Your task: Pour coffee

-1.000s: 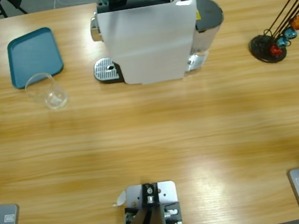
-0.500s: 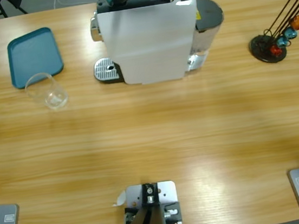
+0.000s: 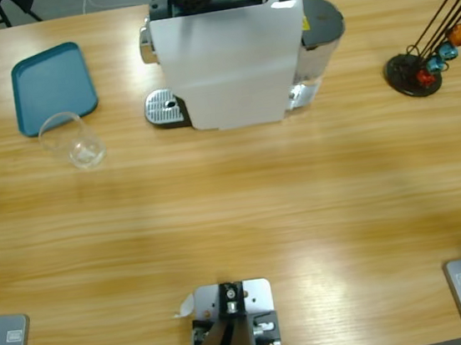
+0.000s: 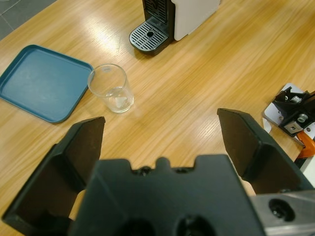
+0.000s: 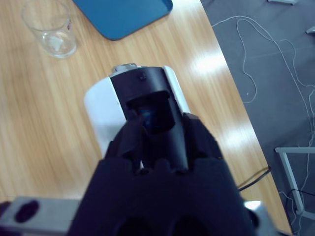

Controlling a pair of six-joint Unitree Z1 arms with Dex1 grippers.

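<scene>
None of the pouring is done yet, by my reading. Take the white coffee machine (image 3: 229,55) as your reference, standing at the far side of the wooden table (image 3: 236,214).

The blue tray (image 3: 52,86) lies well to one side of the machine, bare. The clear glass (image 3: 73,140) stands just beside the tray's near corner, well apart from the machine's drip grate (image 3: 165,108). It is not under the spout and shows no coffee; I can find no amber liquid in any view. The capsule rack (image 3: 419,65), with orange, blue and red capsules, sits well to the machine's other side.

Your right gripper (image 5: 160,132) is over the top of the machine, at its black capsule opening (image 5: 147,105); its jaws sit close together, and I cannot tell whether they hold anything. Your left gripper (image 4: 162,142) hangs above the table on the glass side of the machine, jaws wide apart, holding nothing.

Left to do, as I judge it: finish loading, set the glass on the grate, brew.
</scene>
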